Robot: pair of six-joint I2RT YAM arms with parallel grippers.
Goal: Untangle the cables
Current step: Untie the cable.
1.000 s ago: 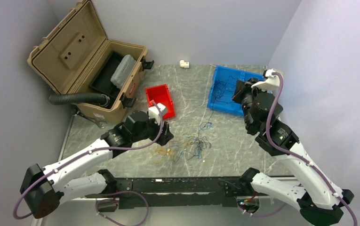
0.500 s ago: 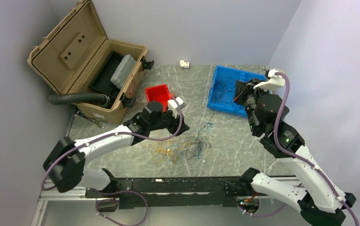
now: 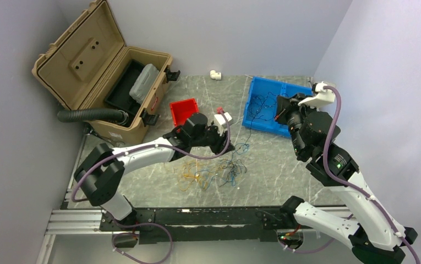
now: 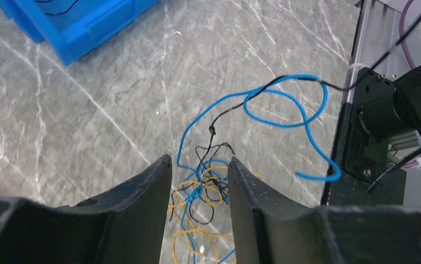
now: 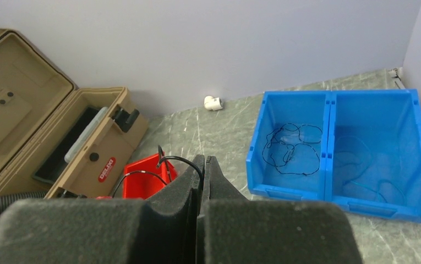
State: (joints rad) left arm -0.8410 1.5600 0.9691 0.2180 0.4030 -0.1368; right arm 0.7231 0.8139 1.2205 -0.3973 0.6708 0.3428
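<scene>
The left arm has swung in from the near-left corner and now reaches across the bench. This puts the left gripper right above the cables, jaws spread, and I judge it is lining up a grab on the knot. The right gripper has stayed raised by the blue bin, jaws pressed together on a thin dark strand. The cables lie mid-bench in a loose knot of orange, blue and black loops, with one blue strand trailing clear.
</scene>
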